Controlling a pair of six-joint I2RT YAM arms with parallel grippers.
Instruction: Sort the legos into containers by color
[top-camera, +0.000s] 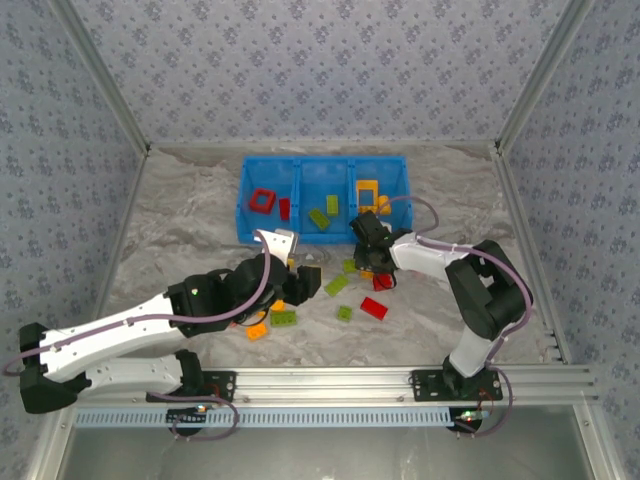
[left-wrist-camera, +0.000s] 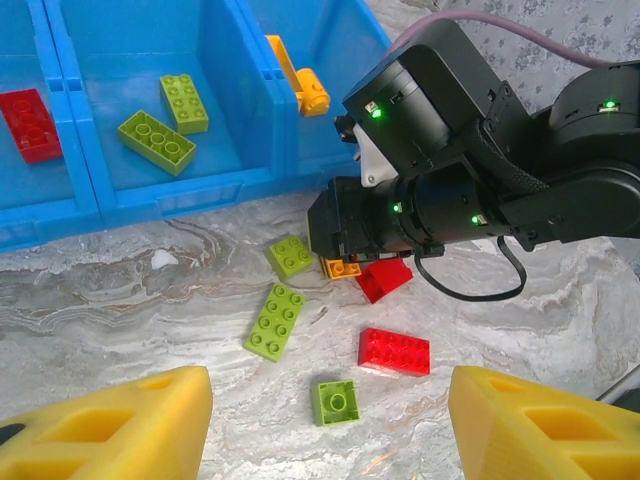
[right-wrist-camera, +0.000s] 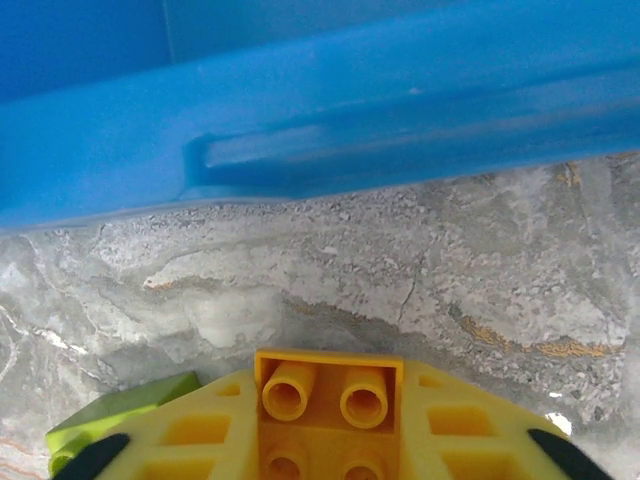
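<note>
Your right hand (right-wrist-camera: 328, 432) looks clamped on the orange brick (right-wrist-camera: 325, 392), down on the tabletop (right-wrist-camera: 420, 260) just near of the blue bin (right-wrist-camera: 300, 150). Lift straight up so you clear that front wall and the red brick (left-wrist-camera: 385, 280) beside it. Then go far into the right compartment (top-camera: 393, 203). Your left hand (left-wrist-camera: 327, 420) hangs with its fingers apart, so don't let it drift in.

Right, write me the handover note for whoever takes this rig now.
Left gripper: open, empty.
Right gripper: shut on an orange brick just before the blue bin.
Done: red pieces in left compartment, green pieces middle, orange pieces right.
Left: that brick, three loose green bricks, two loose red bricks, plus orange pieces and a green piece near the left gripper.
</note>
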